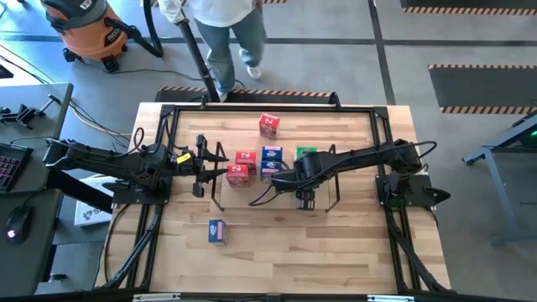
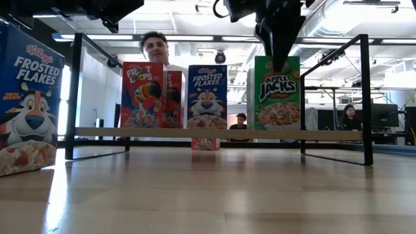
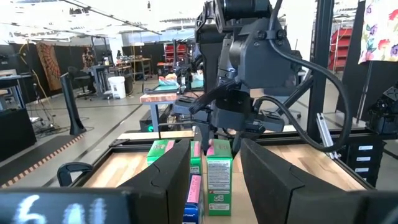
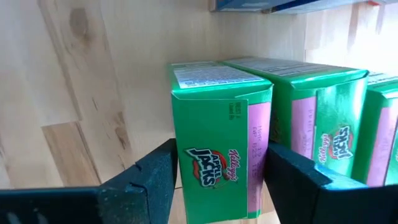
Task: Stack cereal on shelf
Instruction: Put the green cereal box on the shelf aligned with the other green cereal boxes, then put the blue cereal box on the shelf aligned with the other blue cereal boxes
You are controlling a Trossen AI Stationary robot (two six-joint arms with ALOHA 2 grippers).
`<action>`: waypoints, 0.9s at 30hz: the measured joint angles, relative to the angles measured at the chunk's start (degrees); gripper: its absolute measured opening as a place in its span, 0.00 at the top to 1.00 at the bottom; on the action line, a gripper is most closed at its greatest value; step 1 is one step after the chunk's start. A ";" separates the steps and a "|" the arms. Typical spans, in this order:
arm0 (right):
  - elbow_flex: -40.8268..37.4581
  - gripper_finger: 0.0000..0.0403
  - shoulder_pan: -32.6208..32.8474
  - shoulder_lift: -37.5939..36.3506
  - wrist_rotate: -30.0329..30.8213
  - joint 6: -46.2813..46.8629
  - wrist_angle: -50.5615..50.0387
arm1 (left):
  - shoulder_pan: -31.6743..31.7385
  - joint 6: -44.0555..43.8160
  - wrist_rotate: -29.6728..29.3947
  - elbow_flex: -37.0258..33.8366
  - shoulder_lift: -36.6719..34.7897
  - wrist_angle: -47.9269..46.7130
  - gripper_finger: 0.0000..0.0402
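Straddling the green Apple Jacks box (image 4: 221, 155), your right gripper (image 4: 217, 180) touches it on both sides — lift crooked and it tips the neighbour at three o'clock; left gripper (image 3: 214, 186) half open, empty.

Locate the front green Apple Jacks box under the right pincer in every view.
High: mostly hidden under the right pincer, right end of the shelf.
Low: green Apple Jacks box, rightmost on the shelf.
Left wrist: centre, below the pincer.
Right wrist: between the fingers.
Shared landmark: the right pincer above it.
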 joint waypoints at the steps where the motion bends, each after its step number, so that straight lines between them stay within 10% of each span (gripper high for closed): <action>1: 0.00 0.50 0.04 0.00 0.00 -0.09 0.00 | 0.00 0.00 0.01 -0.01 0.00 0.00 0.67; 27: 10.21 0.35 0.01 -0.87 -1.93 0.77 -5.24 | 0.00 -0.48 -0.55 0.00 0.00 -1.37 0.67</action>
